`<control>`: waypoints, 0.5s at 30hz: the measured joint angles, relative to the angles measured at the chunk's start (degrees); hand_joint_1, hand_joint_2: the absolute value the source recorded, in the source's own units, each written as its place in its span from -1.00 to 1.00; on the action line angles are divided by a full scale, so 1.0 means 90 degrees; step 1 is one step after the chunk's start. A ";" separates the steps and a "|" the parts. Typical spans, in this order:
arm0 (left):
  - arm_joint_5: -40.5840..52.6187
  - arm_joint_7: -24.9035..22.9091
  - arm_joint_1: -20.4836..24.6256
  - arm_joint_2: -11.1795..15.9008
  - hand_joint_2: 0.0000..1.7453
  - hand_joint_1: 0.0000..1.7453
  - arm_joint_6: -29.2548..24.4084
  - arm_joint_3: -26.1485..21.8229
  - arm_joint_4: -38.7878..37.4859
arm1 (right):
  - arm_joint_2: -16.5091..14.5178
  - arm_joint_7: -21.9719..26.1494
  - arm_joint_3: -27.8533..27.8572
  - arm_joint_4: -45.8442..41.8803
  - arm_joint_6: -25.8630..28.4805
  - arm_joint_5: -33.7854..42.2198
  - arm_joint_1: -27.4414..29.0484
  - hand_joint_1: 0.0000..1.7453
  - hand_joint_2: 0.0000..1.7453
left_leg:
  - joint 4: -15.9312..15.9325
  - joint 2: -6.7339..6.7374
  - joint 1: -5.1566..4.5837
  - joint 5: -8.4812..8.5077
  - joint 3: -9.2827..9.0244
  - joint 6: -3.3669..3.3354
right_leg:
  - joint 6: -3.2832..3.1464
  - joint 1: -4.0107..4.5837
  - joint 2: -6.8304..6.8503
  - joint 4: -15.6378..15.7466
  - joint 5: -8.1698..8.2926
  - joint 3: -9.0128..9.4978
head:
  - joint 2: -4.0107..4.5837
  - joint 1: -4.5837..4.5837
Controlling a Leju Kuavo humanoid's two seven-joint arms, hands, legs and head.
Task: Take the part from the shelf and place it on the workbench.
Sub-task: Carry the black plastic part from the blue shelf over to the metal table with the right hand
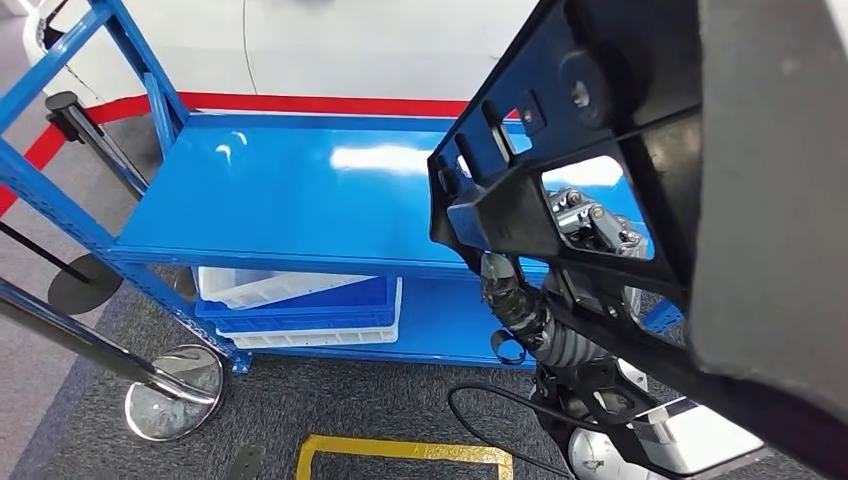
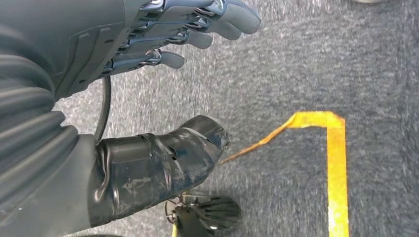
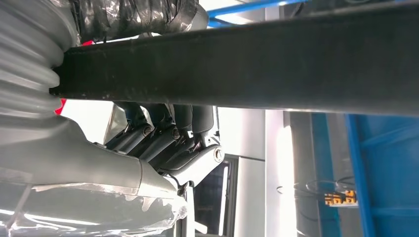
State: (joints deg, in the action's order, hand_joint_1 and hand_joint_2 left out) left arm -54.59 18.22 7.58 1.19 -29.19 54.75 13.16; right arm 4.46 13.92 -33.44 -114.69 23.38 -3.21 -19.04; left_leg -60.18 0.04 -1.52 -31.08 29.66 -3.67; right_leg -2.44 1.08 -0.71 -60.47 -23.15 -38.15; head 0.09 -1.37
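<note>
- The black part (image 1: 640, 150) is lifted off the blue shelf (image 1: 300, 190), close before the head camera, gripped by the right hand (image 3: 168, 143), whose fingers curl onto its bar.
- The right arm is raised, the hand under the part.
- The part's long axis seems to slant, though it is cropped.
- The left hand (image 2: 163, 34) hangs above the carpet, fingers apart, holding nothing.

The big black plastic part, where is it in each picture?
Head view: the big black plastic part fills the right side, held up by the right hand.
Left wrist view: not in it.
Right wrist view: a dark bar across the picture.
Shared landmark: blue metal shelf.
</note>
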 joint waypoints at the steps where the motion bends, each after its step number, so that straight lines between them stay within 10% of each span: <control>1: -0.0001 -0.0001 0.0009 0.0007 1.00 -1.00 -0.0001 0.0000 0.0000 | 0.0000 0.0002 0.0001 -0.0007 -0.0008 0.0010 0.0005 1.00 1.00 | 0.0195 0.0008 -0.0035 -0.0016 -0.0103 -0.0033 | 0.0025 -0.0024 0.0019 0.0027 0.0050 0.0008 | 0.0001 -0.0010; 4: -0.0007 -0.0009 0.0019 -0.0001 1.00 -1.00 -0.0001 0.0000 0.0000 | 0.0002 0.0005 0.0003 -0.0022 -0.0021 0.0025 0.0019 1.00 1.00 | 0.0422 0.0033 -0.0028 0.0230 -0.0106 -0.0041 | 0.0109 -0.0051 0.0035 0.0073 0.0101 -0.0002 | 0.0001 -0.0035; 8: -0.0008 -0.0014 0.0017 -0.0012 1.00 -1.00 0.0002 0.0000 0.0000 | 0.0018 0.0004 0.0010 -0.0036 -0.0021 0.0026 0.0036 1.00 1.00 | 0.0556 0.0077 0.0064 0.0603 0.0168 -0.0032 | 0.0272 -0.0119 0.0031 -0.0926 -0.0941 -0.0255 | 0.0002 0.0015; 10: -0.0008 -0.0013 0.0013 -0.0020 1.00 -1.00 0.0004 0.0000 0.0000 | 0.0027 0.0003 0.0012 -0.0036 -0.0021 0.0026 0.0049 1.00 1.00 | 0.0512 0.0081 0.0113 0.0742 0.0401 0.0030 | 0.0364 -0.0190 0.0034 -0.1499 -0.1079 -0.0266 | 0.0002 0.0017; 13: -0.0009 -0.0013 0.0011 -0.0034 1.00 -1.00 0.0004 0.0000 0.0000 | 0.0033 0.0001 0.0012 -0.0036 -0.0028 0.0049 0.0052 1.00 1.00 | 0.0340 0.0092 0.0212 0.0899 0.0772 0.0159 | 0.0517 -0.0296 0.0047 -0.1000 -0.0633 0.0355 | 0.0001 0.0021; 15: -0.0010 -0.0005 0.0008 -0.0033 1.00 -1.00 0.0001 0.0000 0.0000 | 0.0036 -0.0007 0.0014 -0.0043 -0.0056 0.0112 0.0055 1.00 1.00 | 0.0170 0.0086 0.0236 0.0960 0.0959 0.0252 | 0.0522 -0.0297 0.0045 -0.0222 -0.0739 0.0902 | 0.0001 0.0027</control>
State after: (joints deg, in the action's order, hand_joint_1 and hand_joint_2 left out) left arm -54.68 18.17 7.65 0.89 -29.18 54.75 13.16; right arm 4.78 13.86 -33.32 -115.08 22.88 -2.20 -18.54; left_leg -58.65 0.81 0.60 -22.44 38.30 -1.40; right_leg 2.26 -1.59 -0.31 -62.47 -29.81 -30.03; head 0.10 -1.12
